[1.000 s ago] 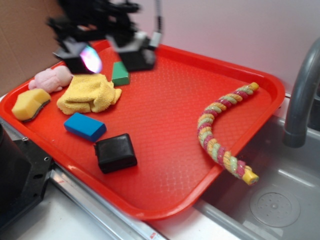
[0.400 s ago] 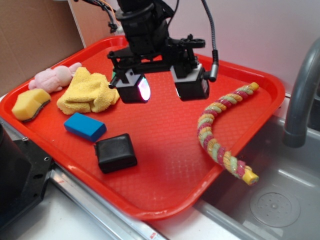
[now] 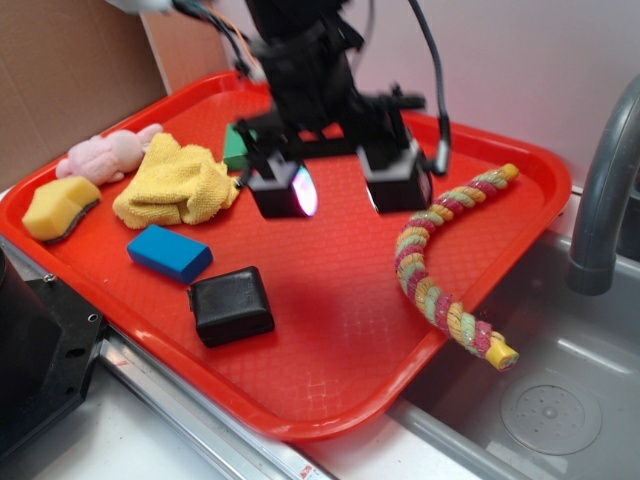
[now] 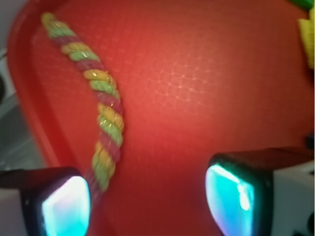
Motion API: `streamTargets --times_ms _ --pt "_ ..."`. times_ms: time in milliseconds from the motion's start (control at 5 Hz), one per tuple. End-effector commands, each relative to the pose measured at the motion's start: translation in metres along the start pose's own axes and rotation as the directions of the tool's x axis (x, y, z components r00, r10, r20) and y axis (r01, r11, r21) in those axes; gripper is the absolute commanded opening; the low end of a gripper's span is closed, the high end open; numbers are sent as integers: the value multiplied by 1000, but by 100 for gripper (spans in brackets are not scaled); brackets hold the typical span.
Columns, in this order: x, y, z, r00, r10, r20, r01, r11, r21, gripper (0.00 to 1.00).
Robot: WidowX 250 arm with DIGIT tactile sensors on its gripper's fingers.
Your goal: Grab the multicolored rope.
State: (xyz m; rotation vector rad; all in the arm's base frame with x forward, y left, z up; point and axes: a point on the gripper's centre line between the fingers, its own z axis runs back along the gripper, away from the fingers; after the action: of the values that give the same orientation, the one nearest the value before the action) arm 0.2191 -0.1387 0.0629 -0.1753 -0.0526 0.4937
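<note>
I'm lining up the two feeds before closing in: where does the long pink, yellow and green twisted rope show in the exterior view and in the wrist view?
Exterior: the multicolored twisted rope curves along the right side, one end hanging over the red plastic tray rim toward the sink.
Wrist: the rope runs from upper left down to lower left, beside the open claw.
Shared landmark: the tray's rim next to the rope.

A kitchen-style test setup: a steel sink (image 3: 560,400) with a round drain (image 3: 549,412) and a grey tap (image 3: 603,200) sits at the right. A red tray (image 3: 330,390) rests across the sink's edge. On it lie a yellow sponge (image 3: 60,207) and a yellow cloth (image 3: 178,186). Brown cardboard (image 3: 70,80) lines the left side.
</note>
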Motion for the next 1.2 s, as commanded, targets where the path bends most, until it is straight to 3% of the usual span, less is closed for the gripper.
streamTargets --times_ms 0,400,600,800,1000 --pt "32 -41 -26 999 38 31 -37 999 -38 100" --pt "25 -41 -39 999 21 -27 -20 1000 24 100" --pt "14 -34 -29 996 -6 -86 9 999 40 0" --pt "-1 -23 -15 986 -27 -163 30 999 15 0" --pt "-18 -21 -5 964 -33 -262 43 998 34 0"
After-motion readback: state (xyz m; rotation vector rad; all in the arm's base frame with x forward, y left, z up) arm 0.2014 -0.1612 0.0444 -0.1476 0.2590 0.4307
